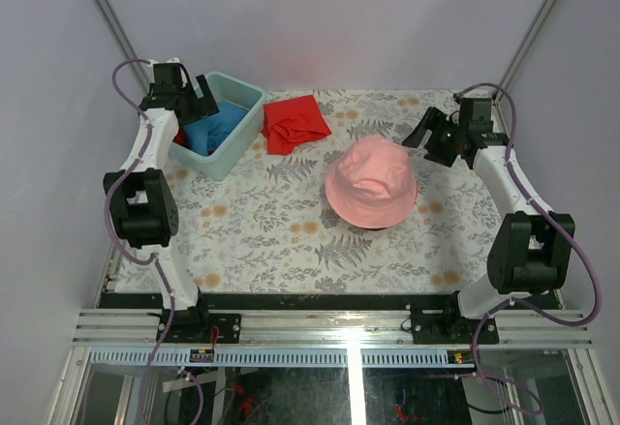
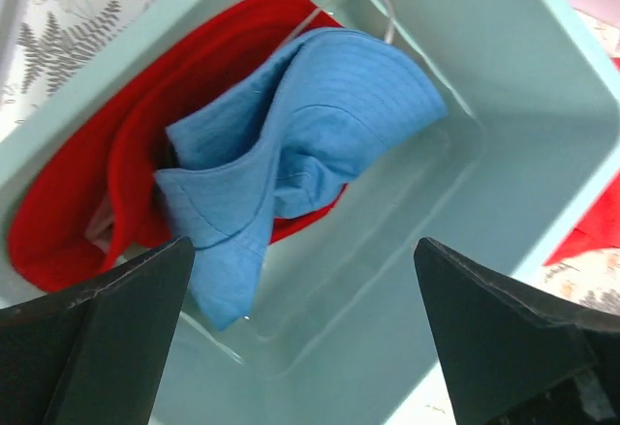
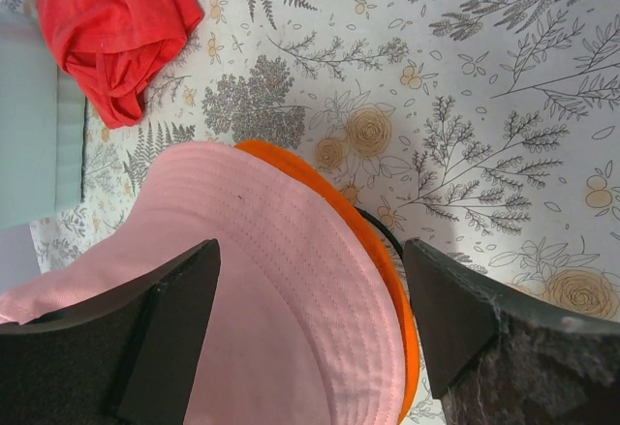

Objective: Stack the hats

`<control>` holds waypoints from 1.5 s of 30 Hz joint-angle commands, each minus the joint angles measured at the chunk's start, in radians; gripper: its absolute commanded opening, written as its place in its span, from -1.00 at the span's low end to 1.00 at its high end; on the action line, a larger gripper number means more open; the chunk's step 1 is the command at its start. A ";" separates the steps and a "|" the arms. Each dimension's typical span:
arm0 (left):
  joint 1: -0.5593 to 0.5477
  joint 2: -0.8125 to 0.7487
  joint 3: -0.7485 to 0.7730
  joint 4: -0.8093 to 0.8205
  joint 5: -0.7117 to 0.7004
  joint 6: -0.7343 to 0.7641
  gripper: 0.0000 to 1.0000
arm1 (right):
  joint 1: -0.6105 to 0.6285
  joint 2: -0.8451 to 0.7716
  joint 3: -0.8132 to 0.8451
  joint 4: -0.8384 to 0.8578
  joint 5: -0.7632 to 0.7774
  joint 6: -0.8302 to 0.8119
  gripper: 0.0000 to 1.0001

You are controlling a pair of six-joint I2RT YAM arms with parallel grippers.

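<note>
The pink hat point(image 1: 371, 181) sits on top of the orange hat point(image 3: 373, 241), whose brim shows under it, with a black wire stand point(image 3: 383, 231) beneath. The crumpled blue hat point(image 2: 291, 144) lies on the red hat point(image 2: 87, 202) inside the pale teal bin point(image 1: 242, 139). My left gripper point(image 2: 302, 294) is open over the bin, just above the blue hat. My right gripper point(image 3: 310, 299) is open and empty above the right edge of the pink hat point(image 3: 262, 289).
A crumpled flat red cloth point(image 1: 294, 123) lies on the floral tablecloth point(image 1: 271, 231) between the bin and the hat stack. It also shows in the right wrist view point(image 3: 111, 28). Grey walls close in the back and sides.
</note>
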 commanded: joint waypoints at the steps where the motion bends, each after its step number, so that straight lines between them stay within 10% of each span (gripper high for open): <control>1: 0.002 0.038 0.034 0.052 -0.120 0.080 0.94 | -0.007 -0.061 -0.022 0.060 -0.041 0.007 0.67; 15: 0.001 0.234 0.166 0.083 -0.136 0.093 0.85 | -0.018 -0.079 -0.035 0.057 -0.048 -0.001 0.67; 17: 0.002 0.239 0.165 0.089 -0.129 0.083 0.53 | -0.018 -0.079 -0.033 0.051 -0.048 -0.002 0.67; 20: 0.002 0.217 0.123 0.139 -0.140 0.071 -0.49 | -0.018 -0.088 -0.034 0.056 -0.056 0.003 0.66; 24: 0.002 0.172 0.124 0.131 -0.112 0.033 -0.99 | -0.018 -0.113 -0.036 0.059 -0.057 0.009 0.65; 38: 0.030 -0.110 0.186 0.067 0.353 -0.419 -1.00 | -0.011 -0.231 0.035 0.146 -0.177 0.047 0.62; 45: 0.017 -0.285 -0.078 0.560 0.693 -0.952 -1.00 | 0.056 -0.313 0.033 0.460 -0.398 0.141 0.65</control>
